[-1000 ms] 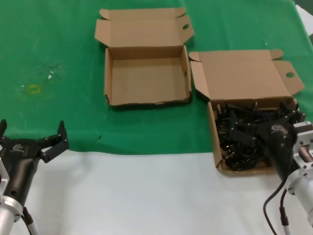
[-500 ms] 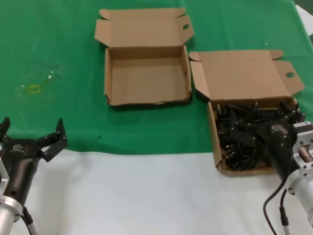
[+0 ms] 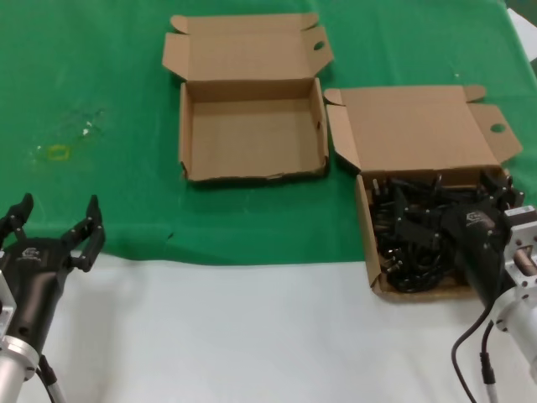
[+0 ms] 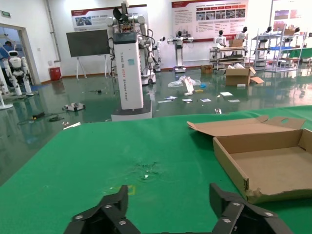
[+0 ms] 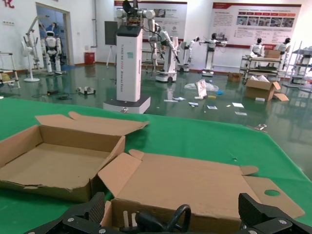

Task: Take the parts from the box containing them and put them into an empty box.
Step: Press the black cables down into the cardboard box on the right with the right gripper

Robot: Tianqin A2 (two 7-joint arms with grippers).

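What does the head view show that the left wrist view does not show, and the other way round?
Only the head view shows the right gripper above the larger box of black power cords, and the white table edge. Only the left wrist view shows the hall behind the table, with a white pillar robot. Both show the open left gripper, the green cloth and the empty smaller box.

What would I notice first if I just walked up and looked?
Probably the tangle of black power cords filling the larger cardboard box on the robot's right, with the right gripper above them. Next to it the smaller box sits empty on the green cloth, and the left gripper waits open near the table's front edge.
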